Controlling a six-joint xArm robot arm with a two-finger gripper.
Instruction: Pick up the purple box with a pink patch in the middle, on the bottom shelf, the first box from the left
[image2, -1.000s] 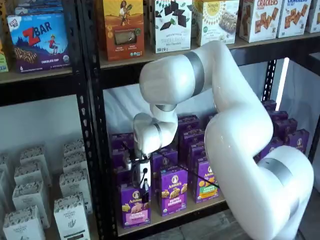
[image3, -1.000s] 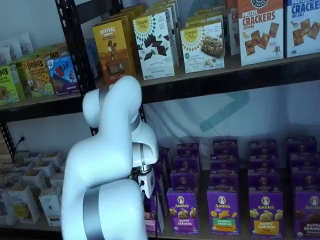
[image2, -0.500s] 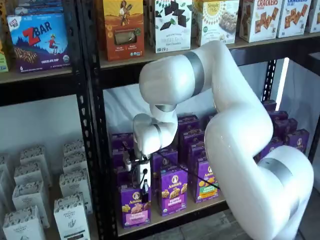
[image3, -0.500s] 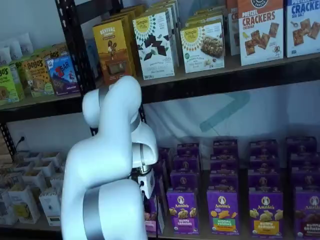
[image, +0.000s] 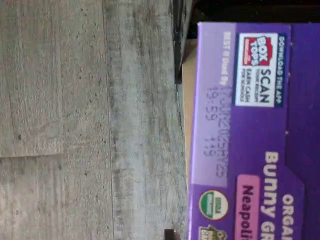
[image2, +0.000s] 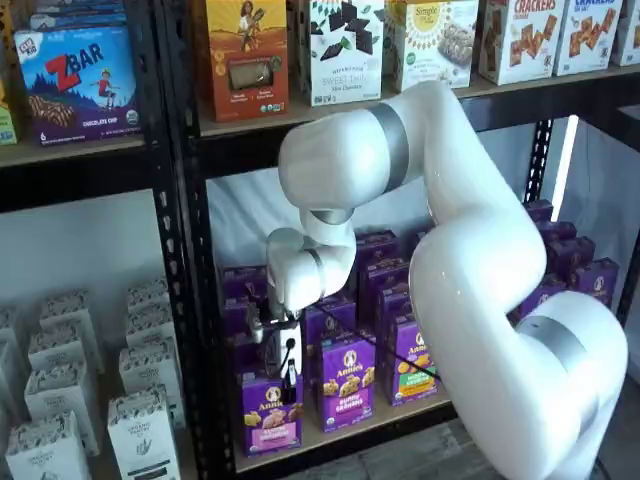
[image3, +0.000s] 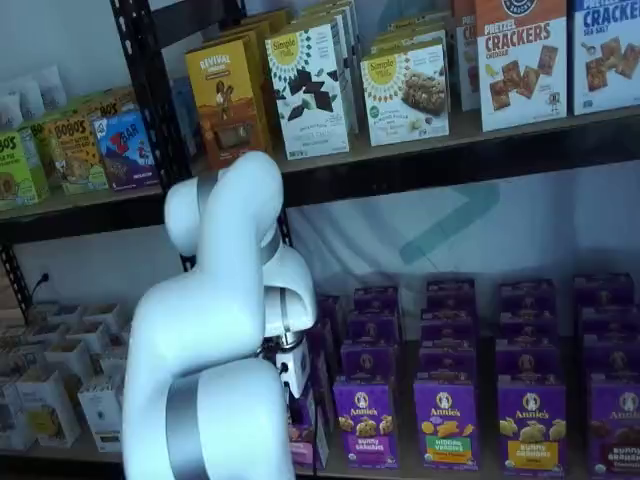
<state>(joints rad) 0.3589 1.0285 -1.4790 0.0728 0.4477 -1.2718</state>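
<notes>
The purple box with a pink patch stands at the left front of the bottom shelf. In the wrist view its purple top fills one side, with a Box Tops mark and a pink "Neapoli" label. My gripper hangs straight down from the white wrist, right at the box's top edge. Only one black finger shows in front of the box, so I cannot tell whether it grips. In a shelf view the arm hides most of the box and the fingers.
Rows of other purple Annie's boxes stand to the right and behind. A black upright stands just left of the box. White boxes fill the neighbouring bay. Grey wood floor lies below the shelf's front edge.
The gripper has stayed at the top of the purple box. The box has not moved.
</notes>
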